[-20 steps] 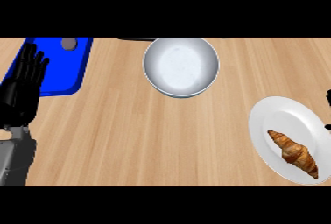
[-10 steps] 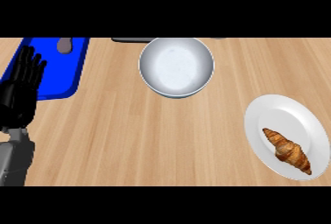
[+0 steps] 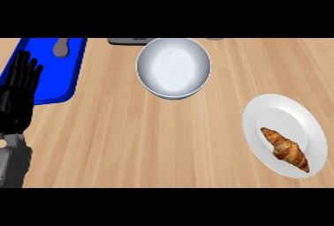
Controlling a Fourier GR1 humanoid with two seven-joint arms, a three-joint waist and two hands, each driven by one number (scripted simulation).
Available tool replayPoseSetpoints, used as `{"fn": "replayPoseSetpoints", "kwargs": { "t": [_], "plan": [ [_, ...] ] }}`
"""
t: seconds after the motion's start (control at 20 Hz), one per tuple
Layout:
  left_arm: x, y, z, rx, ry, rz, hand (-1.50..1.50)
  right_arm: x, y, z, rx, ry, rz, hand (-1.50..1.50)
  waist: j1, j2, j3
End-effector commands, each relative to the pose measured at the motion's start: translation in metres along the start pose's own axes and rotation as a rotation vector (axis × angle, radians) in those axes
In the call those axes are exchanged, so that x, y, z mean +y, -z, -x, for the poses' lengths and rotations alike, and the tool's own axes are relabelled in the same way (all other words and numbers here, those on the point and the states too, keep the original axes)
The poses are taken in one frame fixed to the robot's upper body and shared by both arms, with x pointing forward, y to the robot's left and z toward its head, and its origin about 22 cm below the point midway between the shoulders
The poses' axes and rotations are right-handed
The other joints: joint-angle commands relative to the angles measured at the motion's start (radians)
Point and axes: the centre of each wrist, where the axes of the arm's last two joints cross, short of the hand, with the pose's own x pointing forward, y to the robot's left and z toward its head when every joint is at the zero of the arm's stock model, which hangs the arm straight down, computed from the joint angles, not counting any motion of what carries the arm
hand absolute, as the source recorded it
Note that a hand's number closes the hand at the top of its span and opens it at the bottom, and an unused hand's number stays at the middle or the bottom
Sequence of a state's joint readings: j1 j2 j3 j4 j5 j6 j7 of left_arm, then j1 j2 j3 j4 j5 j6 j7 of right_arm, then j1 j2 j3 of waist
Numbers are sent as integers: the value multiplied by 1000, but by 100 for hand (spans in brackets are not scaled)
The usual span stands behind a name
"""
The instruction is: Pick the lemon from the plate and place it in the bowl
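Observation:
A white plate (image 3: 284, 118) lies at the right of the wooden counter. On it rests a brown croissant (image 3: 286, 148); I see no lemon anywhere. A grey-white bowl (image 3: 173, 67) stands at the back centre with nothing in it. My left hand (image 3: 17, 98) rests open at the left edge, fingers up, far from both plate and bowl. My right hand does not show in this view.
A blue tray (image 3: 47, 69) lies at the back left, partly behind my left hand, with a small brownish object (image 3: 62, 47) on it. A dark flat object (image 3: 130, 40) sits at the counter's back edge behind the bowl.
The whole scene has drifted slightly leftward in the view. The dark bit of my right hand seen at the right edge a second ago is gone. The left hand stays still.

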State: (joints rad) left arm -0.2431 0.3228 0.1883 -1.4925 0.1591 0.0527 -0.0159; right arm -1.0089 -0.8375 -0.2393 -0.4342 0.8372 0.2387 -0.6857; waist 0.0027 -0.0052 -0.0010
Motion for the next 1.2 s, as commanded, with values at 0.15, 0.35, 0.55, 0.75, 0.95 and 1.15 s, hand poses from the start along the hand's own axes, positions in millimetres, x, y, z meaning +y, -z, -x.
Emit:
{"fn": "replayPoseSetpoints", "kwargs": {
  "t": [0.15,0.35,0.55,0.75,0.95,1.15],
  "plan": [
    [10,1,9,15,7,-14,0,-23,51,-63,-164,245,-11,150,-16,-4,-2],
    [10,-6,-4,-3,2,-13,0,-42,65,-100,-172,282,-48,150,-12,-7,-1],
    [13,-9,1,-9,15,-12,0,-15,87,-143,-169,310,-81,150,-14,-7,-1],
    [4,17,-4,-17,1,-10,0,-4,111,-197,-175,272,-146,150,-12,1,-1],
    [10,8,9,8,1,-2,0,32,123,-229,-177,264,-206,150,-6,4,0],
    [-6,7,1,-9,2,19,0,73,133,-260,-157,267,-259,150,4,5,0]
  ]
}}
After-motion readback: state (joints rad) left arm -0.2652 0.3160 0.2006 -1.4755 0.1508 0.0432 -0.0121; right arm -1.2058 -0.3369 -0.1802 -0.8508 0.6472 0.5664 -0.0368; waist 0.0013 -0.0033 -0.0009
